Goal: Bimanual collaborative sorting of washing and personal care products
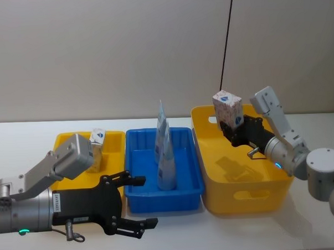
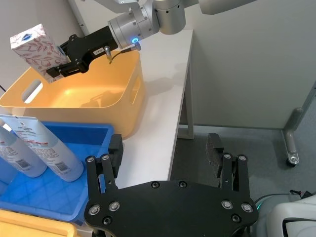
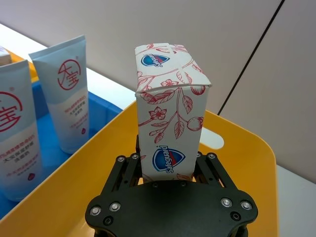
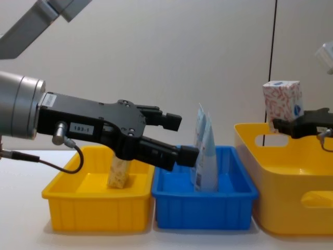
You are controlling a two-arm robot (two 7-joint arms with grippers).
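Note:
A boxy white pack [image 1: 228, 107] with red leaf print and a blue mark hangs upright over the large yellow bin [image 1: 248, 196] on the right. My right gripper [image 1: 233, 127] is shut on its lower end; the pack [image 3: 168, 113] stands in the middle of the right wrist view. A second pack [image 1: 96, 140] stands in the small yellow bin [image 1: 115, 139] at the left. Pale blue-and-white pouches [image 1: 165, 153] stand upright in the blue bin [image 1: 165, 200] in the middle. My left gripper [image 1: 148, 201] hovers open and empty before the blue bin's front left corner.
The three bins stand side by side across the white table [image 1: 23, 137]. The table's right edge [image 2: 180, 123] drops to the floor just past the large yellow bin [image 2: 133, 84]. A black cable [image 1: 225, 39] runs down the wall behind.

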